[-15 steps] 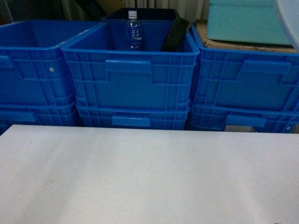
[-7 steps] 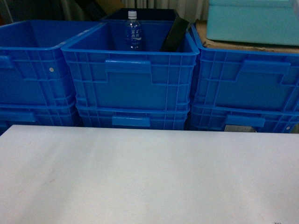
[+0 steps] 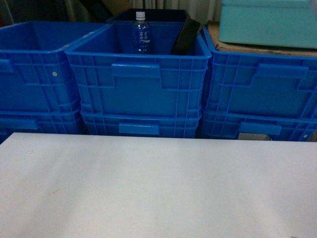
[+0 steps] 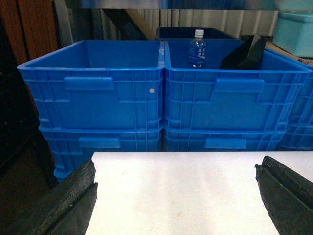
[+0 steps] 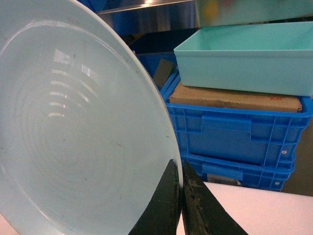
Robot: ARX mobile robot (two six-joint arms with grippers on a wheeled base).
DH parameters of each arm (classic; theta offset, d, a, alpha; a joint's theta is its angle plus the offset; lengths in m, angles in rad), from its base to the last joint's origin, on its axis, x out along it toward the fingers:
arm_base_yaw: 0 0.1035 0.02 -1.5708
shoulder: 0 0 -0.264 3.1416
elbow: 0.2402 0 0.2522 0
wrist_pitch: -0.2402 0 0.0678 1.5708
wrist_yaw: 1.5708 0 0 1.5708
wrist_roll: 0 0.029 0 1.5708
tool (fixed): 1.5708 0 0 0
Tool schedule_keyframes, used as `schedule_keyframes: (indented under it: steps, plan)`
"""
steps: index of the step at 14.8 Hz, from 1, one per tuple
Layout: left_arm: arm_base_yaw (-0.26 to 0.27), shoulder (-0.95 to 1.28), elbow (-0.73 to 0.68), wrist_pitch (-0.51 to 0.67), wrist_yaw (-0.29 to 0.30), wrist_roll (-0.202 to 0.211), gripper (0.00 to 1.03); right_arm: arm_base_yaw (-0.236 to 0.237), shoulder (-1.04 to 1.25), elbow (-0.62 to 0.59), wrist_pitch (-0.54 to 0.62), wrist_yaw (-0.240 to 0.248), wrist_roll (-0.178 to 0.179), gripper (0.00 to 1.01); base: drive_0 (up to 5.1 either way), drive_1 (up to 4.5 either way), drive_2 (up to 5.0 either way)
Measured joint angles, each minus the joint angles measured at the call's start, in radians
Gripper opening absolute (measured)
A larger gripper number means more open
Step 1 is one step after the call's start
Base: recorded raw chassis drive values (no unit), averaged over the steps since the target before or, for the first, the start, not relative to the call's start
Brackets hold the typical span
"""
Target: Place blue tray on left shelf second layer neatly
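The left pincer (image 4: 176, 196) is hovering low over the white bench (image 4: 176, 191), its two dark fingers (image 4: 63, 205) standing wide apart at the 8 and 4 o'clock corners of the left wrist view, gripping nothing and touching nothing. Spread and idle like this, it seems to be keeping out of the way while the other arm is carrying the load. Beyond the bench edge, deep-blue ribbed crates (image 4: 117, 98) are standing stacked two high, and a water bottle (image 4: 197, 48) is standing upright inside the middle one beside a leaning black piece (image 4: 244, 53).

To the right, the right pincer (image 5: 180, 196) is pinching the rim of the blue tray (image 5: 73, 132) at about 5 o'clock, its fingers together on the thin edge. The tray is being held nearly on edge, its hollow facing the wrist camera, probably because the rim is the only graspable part. It is filling the left of that view, raised off the bench, and is only a sliver at the top right edge of the head view. Behind it, a turquoise box (image 5: 249, 58) is sitting on cardboard (image 5: 234, 98) atop another crate. No shelf layer is clearly identifiable, so placement looks not yet begun.
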Motion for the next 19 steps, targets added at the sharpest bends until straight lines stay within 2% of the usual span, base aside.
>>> schedule_keyframes:
  steps: [19]
  plan:
    - [0.001, 0.0, 0.0, 0.0, -0.003, 0.0, 0.98, 0.0, 0.0, 0.0, 0.0, 0.0, 0.0, 0.02, 0.0, 0.0, 0.0]
